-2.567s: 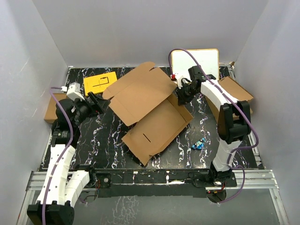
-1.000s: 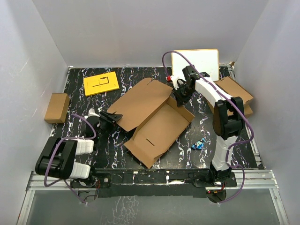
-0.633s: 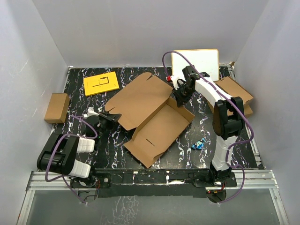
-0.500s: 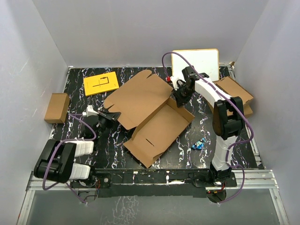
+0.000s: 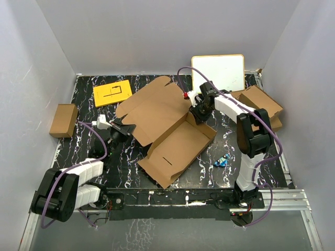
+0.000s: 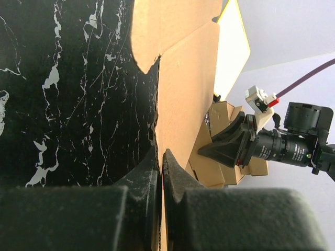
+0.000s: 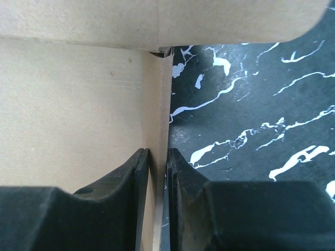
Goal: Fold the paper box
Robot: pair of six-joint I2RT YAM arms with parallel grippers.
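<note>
Box (image 5: pixel 167 128): sprawled askew across the middle of the top view on the counter (image 5: pixel 225 136). Tray panel toward lower centre with side walls partly raised, large lid panel reaching up to upper centre.

Pinched at two opposite edges. Left gripper (image 5: pixel 121 127), left of centre, clamped on the lid panel's left edge, with a single sheet squeezed edge-on between its jaws in the left wrist view. Right gripper (image 5: pixel 201 111), right of centre, clamped on a thin upright wall near the crease between lid and tray, with cardboard filling the narrow gap between its jaws in the right wrist view.

Probably held this way to steady the sheet from both sides and to swing the lid about its crease without sliding the tray over the smooth counter. Looks early in the folding: walls unlocked, lid wide open.

No readable writing anywhere. On the card (image 5: pixel 112 92) at upper left, only black lines, no words. Whiteboard (image 5: pixel 218 70) at upper right blank. Blue item (image 5: pixel 222 160) at lower right too small to read. No print on the box, the small box (image 5: pixel 63 120) at far left or the cardboard (image 5: pixel 259 102) at the right edge.
</note>
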